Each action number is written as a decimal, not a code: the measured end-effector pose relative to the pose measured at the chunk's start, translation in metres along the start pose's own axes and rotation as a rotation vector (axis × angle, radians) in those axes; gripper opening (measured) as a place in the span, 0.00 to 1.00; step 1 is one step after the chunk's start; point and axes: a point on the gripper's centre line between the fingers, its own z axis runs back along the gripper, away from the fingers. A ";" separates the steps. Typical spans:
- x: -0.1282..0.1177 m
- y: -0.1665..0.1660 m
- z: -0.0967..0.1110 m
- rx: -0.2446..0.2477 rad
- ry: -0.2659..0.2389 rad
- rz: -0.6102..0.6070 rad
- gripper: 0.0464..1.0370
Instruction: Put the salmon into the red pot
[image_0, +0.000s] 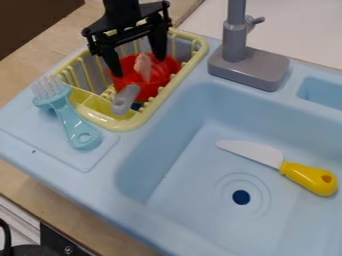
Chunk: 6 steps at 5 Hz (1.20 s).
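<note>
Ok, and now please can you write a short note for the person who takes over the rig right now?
Gripper: open, low over the red pot, fingers apart on either side of the salmon.
Things: the pot is in the yellow rack, its grey handle toward the camera; the salmon stands up in the pot.
Done: salmon in pot, not gripped.
Left: probably only to lift the gripper clear, gently, so the salmon is not knocked.

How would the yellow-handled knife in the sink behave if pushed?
The knife would probably slide or swivel rather than roll, since it lies flat. Its blade looks rigid, and the bulkier handle is likely heavier.
</note>
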 end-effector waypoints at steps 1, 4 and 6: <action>-0.006 -0.002 0.003 -0.025 0.008 -0.018 0.96; -0.034 -0.007 0.035 -0.055 -0.045 -0.124 0.96; -0.049 -0.007 0.049 -0.035 -0.063 -0.221 0.96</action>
